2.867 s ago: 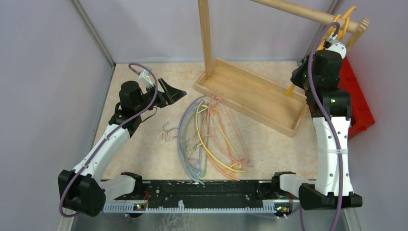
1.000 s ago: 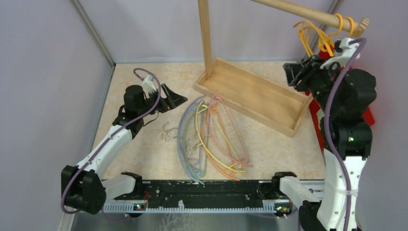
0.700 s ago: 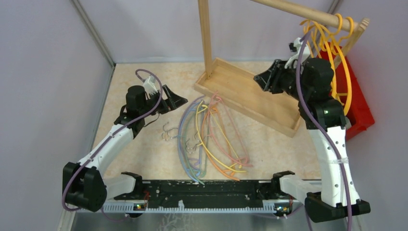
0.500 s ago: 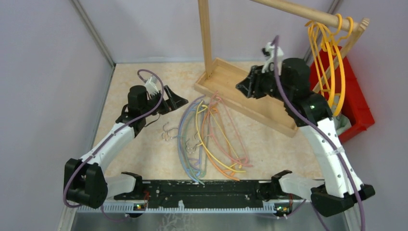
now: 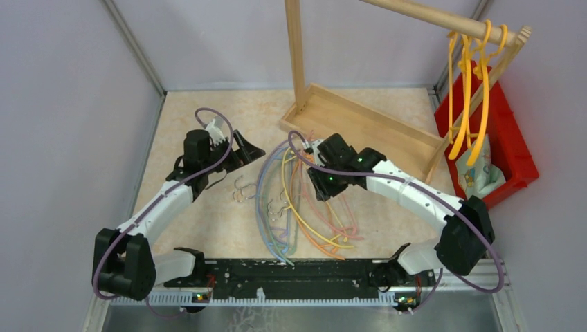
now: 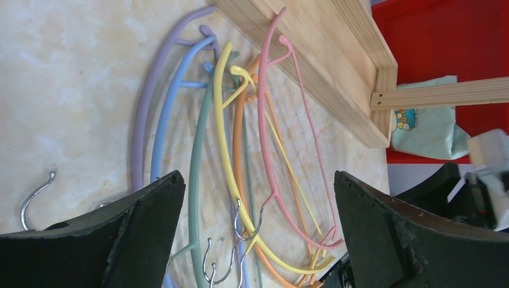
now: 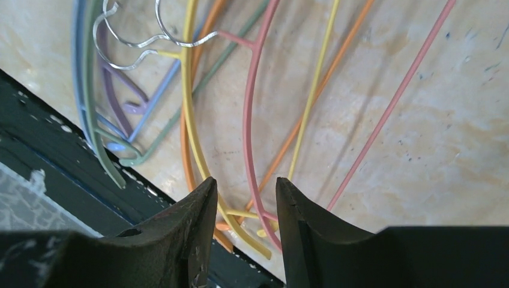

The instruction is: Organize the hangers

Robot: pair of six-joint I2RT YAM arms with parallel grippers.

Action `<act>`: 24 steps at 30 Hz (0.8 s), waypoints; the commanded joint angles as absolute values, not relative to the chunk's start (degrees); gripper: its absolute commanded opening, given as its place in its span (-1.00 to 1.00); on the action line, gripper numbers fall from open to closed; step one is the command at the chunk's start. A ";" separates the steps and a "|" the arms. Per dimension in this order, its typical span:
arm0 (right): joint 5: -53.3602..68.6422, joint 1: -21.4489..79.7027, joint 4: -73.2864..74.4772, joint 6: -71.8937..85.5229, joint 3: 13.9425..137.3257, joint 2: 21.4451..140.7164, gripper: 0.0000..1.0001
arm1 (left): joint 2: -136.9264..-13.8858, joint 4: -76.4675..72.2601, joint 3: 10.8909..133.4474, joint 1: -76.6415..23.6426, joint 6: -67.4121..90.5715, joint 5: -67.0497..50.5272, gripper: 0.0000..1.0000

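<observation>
A pile of hangers (image 5: 297,200) in purple, blue, green, yellow, orange and pink lies on the table's middle. Yellow hangers (image 5: 465,97) hang from the wooden bar (image 5: 429,19) at the back right. My right gripper (image 5: 320,188) hovers over the pile's right half, jaws a little apart and empty. In the right wrist view (image 7: 245,183) a pink hanger (image 7: 247,120) and a yellow hanger (image 7: 187,120) lie beneath it. My left gripper (image 5: 250,151) is wide open and empty at the pile's far left. In the left wrist view (image 6: 257,177) it frames the yellow hanger (image 6: 219,120).
The rack's wooden tray base (image 5: 367,135) lies behind the pile, with its upright post (image 5: 295,55). A red bin (image 5: 516,149) with a bag stands at the right. The hangers' metal hooks (image 5: 242,188) lie at the left of the pile. A black rail (image 5: 291,273) runs along the near edge.
My right arm has swung from the rack at the back right down and left to above the pile. The yellow hangers now hang free on the bar. The left arm has moved down almost in place.
</observation>
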State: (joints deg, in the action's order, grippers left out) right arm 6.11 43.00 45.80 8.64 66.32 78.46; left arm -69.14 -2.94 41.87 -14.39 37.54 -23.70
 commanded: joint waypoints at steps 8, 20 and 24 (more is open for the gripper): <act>10.72 43.17 35.97 7.48 56.34 79.46 -0.12 | -64.75 -1.54 37.92 -13.12 37.38 -19.49 0.99; 12.77 43.44 29.17 7.28 51.06 85.60 0.00 | -65.69 -0.66 38.22 -12.57 37.17 -18.24 0.99; 13.61 43.42 27.36 7.23 50.20 87.77 -0.01 | -65.71 -0.56 37.94 -12.48 37.38 -18.09 0.99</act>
